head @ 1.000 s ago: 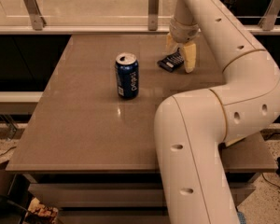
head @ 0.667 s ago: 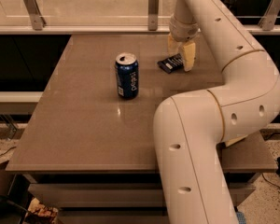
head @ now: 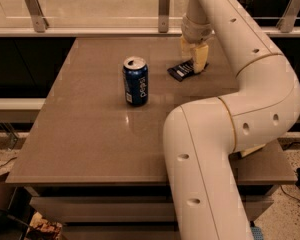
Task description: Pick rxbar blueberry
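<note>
Navy rxbar blueberry (head: pixel 180 72) lies flat at the hand (head: pixel 194 63).

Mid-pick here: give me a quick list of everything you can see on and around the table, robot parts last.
snack bar: one, dark navy wrapper with white text, lying flat on the far right part of the table
can: one, blue with a silver top, upright near the table's middle, left of the snack bar and apart from it
table: one, grey-brown top, holding the can and the snack bar
posts: three, silver metal, along the glass barrier behind the table
arm: one, white, rising at the near right and bending over the table's far side
hand: one, pale yellow fingers closed, pointing down at the snack bar's right end
</note>
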Motion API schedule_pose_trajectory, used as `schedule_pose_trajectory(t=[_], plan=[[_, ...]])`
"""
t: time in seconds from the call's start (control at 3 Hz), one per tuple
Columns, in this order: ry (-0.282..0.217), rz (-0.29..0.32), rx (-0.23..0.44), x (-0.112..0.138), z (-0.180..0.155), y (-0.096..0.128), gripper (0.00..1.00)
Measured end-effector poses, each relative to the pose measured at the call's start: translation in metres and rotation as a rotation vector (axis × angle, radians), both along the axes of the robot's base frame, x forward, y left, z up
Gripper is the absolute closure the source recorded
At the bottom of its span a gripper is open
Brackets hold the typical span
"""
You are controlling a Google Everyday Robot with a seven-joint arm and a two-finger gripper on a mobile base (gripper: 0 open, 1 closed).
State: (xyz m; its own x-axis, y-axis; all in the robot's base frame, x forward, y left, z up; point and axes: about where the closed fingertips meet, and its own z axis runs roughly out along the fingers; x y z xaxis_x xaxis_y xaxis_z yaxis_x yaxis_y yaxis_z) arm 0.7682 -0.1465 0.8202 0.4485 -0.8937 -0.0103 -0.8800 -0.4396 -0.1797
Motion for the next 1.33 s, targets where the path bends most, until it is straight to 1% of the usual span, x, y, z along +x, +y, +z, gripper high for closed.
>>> schedule_pose_trajectory(t=[0.33, 0.67, 1.0, 1.33], plan=[[0.0, 0.0, 0.0, 0.0, 0.0, 0.0, 1.0], [-0.06, -0.018, 0.015, 0.008, 0.015, 0.0, 1.0], [-0.093, -0.033, 0.015, 0.01, 0.03, 0.0, 1.0], [-0.116, -0.013, 0.033, 0.006, 0.046, 0.003, 1.0]])
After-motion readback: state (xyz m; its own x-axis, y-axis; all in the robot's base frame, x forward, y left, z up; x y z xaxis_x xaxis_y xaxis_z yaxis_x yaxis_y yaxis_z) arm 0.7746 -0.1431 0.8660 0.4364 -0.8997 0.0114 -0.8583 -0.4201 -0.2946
